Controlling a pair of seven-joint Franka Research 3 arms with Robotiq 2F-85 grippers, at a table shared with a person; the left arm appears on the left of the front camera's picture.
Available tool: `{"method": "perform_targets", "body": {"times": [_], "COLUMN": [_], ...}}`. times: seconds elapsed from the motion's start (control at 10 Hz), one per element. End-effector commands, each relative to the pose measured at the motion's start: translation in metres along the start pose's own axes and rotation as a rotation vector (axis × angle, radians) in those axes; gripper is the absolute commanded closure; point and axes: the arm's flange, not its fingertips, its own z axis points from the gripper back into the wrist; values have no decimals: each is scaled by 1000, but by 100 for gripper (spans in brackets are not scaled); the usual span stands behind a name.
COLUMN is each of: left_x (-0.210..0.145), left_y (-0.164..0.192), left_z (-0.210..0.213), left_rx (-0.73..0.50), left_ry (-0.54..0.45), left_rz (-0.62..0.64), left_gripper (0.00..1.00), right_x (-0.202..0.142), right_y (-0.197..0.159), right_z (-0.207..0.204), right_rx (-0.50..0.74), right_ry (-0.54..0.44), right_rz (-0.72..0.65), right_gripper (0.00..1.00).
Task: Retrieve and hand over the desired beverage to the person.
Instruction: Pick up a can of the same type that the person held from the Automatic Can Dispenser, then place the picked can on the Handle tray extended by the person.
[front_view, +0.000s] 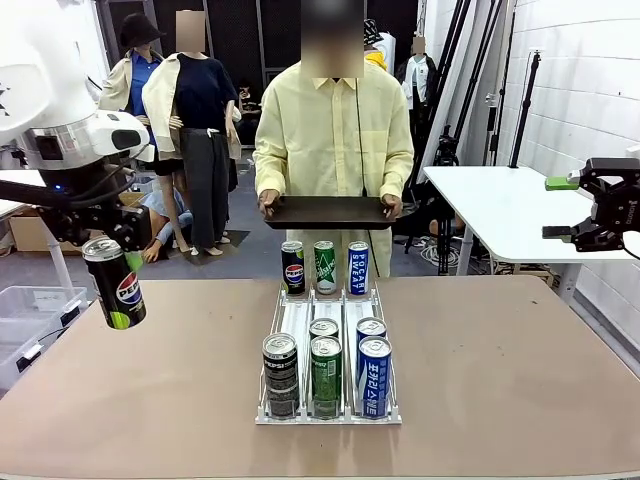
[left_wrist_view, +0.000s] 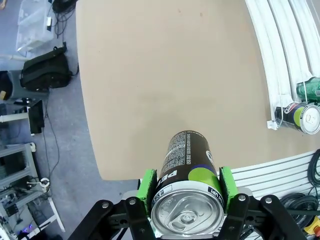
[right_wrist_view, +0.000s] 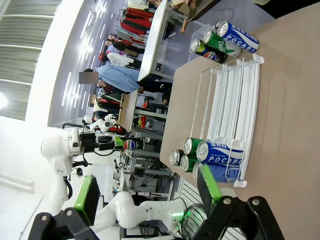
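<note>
My left gripper (front_view: 112, 283) is shut on a black Pepsi can (front_view: 114, 283), held tilted above the table's left edge. In the left wrist view the same Pepsi can (left_wrist_view: 189, 180) sits between the green pads (left_wrist_view: 147, 186), its silver top toward the camera. My right gripper (front_view: 572, 208) hangs open and empty at the far right, above the white side table; its fingers (right_wrist_view: 208, 186) stand wide apart. The person (front_view: 333, 130) in a pale-yellow shirt stands at the far side holding a black tray (front_view: 328, 211) with both hands.
A clear can rack (front_view: 328, 372) stands mid-table with black, green and blue cans at front and back. A white table (front_view: 515, 212) is at the right. Bins and bags lie on the floor to the left (left_wrist_view: 42, 75).
</note>
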Motion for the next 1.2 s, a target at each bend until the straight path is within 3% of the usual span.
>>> {"method": "perform_targets", "body": {"times": [0.0,1.1], "left_x": [4,4], "left_y": [-3,-3], "left_z": [3,3], "left_rx": [2,2], "left_ry": [2,2], "left_rz": [-1,-1], "left_gripper": [100,100], "right_x": [1,1], "right_y": [2,2], "right_z": [-1,-1], "right_rx": [15,15], "right_ry": [-1,-1], "right_rz": [7,7], "right_gripper": [0,0]}}
